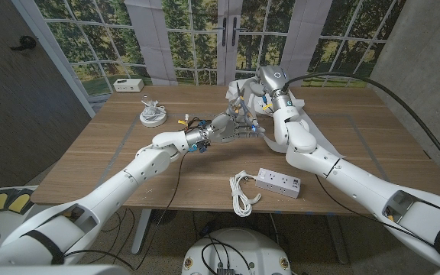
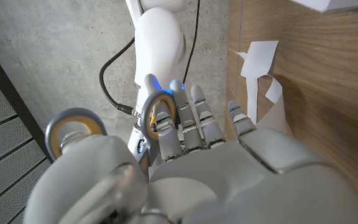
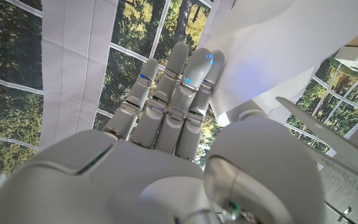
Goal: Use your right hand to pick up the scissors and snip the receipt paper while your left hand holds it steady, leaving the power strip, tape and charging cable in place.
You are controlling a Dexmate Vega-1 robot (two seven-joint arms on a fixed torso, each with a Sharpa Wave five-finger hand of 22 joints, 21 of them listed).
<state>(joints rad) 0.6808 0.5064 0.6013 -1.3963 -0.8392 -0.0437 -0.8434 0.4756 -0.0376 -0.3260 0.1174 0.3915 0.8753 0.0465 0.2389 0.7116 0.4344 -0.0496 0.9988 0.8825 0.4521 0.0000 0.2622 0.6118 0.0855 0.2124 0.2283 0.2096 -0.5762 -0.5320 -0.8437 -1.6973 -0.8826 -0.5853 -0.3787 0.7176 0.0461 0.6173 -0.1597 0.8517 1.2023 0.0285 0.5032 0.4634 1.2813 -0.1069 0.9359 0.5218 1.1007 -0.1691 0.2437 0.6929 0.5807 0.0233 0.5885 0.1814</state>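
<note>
Receipt paper (image 2: 261, 59) is lying curled on the desk (image 2: 328, 93). It's looking thin and floppy, so pinning it beside the cut line seems best. Scissors (image 3: 328, 134) are looking stiff and slick, their blade showing beside the right robot hand (image 3: 179, 112); taking them by the loops seems best. Left robot hand (image 2: 197, 130) is reaching toward the paper. Left hand is clamping the scissors.

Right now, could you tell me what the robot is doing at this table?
Both hands meet over the table's middle. The left hand reaches in toward the white receipt paper; it grips the scissors. The right hand is raised over the paper, with a scissor blade beside it. The power strip and white cable lie near the front edge, untouched.
</note>
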